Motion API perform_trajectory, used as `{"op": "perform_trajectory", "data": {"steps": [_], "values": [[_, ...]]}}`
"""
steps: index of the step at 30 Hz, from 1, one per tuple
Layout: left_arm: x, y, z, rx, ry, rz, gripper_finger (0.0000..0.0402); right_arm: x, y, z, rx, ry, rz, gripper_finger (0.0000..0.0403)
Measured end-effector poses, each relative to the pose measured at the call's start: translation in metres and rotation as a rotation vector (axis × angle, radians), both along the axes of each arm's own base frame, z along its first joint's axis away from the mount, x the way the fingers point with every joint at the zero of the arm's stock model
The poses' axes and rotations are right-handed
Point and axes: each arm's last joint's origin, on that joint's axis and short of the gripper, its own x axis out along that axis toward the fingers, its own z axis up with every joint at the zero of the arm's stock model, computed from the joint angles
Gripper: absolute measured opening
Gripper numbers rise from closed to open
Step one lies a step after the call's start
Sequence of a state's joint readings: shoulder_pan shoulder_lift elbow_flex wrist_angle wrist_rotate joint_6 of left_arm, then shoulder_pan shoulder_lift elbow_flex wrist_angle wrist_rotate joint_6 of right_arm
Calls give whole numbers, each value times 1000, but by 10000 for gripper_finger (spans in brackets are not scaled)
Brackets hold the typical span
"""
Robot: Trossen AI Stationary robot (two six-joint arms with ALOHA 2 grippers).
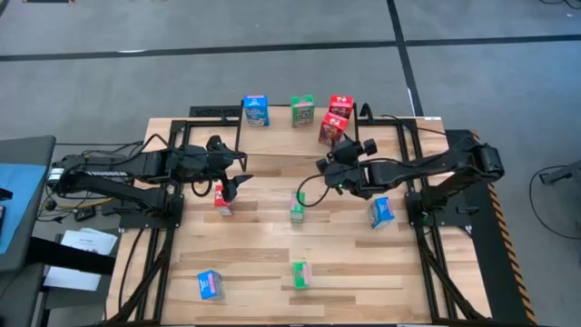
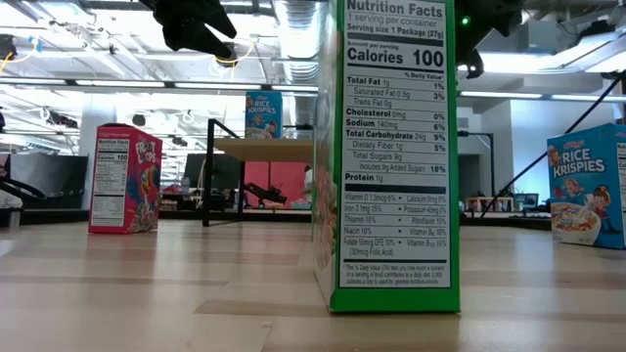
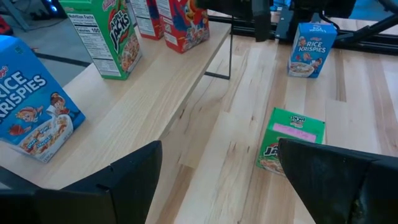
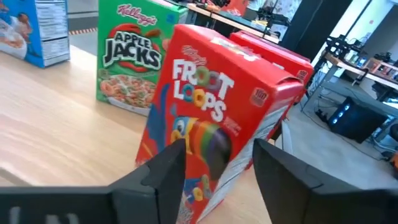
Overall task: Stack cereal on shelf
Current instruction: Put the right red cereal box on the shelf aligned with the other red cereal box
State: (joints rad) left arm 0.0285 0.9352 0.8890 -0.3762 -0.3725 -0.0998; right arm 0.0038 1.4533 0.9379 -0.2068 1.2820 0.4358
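The shelf (image 3: 155, 93) stands at the table's far side. A blue box (image 1: 255, 110), a green box (image 1: 302, 111) and a red box (image 1: 341, 104) stand on it. My right gripper (image 1: 345, 148) is at the shelf's right part, letting go of a second red box (image 1: 331, 128), which tilts in front of the standing red one. My left gripper (image 1: 238, 183) is open and empty above the table, just right of a red box (image 1: 223, 200) that stands on the tabletop. A green box (image 3: 291, 140) stands upright ahead of it. My right gripper has the red Froot Loops box's lower part (image 4: 214, 158) between its two fingers, one on each side. The fingers come roughly level from the table's near side. The box tilts to one side, close to the standing red box (image 4: 273, 53). The fingers hide its bottom edge.
On the tabletop are a green box (image 1: 298, 207) at the middle, a blue box (image 1: 380, 212) to the right, a blue box (image 1: 210, 284) near left and a green box (image 1: 300, 273) near the middle. Black arm frames line both table sides.
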Motion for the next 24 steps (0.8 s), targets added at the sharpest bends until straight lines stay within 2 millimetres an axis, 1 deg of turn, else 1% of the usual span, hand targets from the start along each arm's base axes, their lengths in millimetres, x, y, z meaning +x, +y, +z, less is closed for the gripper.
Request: {"op": "perform_trajectory", "data": {"steps": [3,5,7,9,14,21,24], "values": [[0,0,0,0,0,0,311,-2,3,3,-1,-4,9,222],[0,0,0,-1,-1,1,311,-7,5,5,-1,23,17,226],[0,0,0,-1,-1,0,311,-9,7,11,-2,-2,22,228],[0,0,0,-2,-4,0,311,-14,9,14,-1,9,30,228],[0,0,1,-6,-11,-8,311,-24,19,28,2,-39,74,228],[0,0,1,-6,-10,-8,311,-38,41,45,86,-88,257,228],[0,0,1,-6,-11,-9,311,-40,48,48,136,-100,345,228]]}}
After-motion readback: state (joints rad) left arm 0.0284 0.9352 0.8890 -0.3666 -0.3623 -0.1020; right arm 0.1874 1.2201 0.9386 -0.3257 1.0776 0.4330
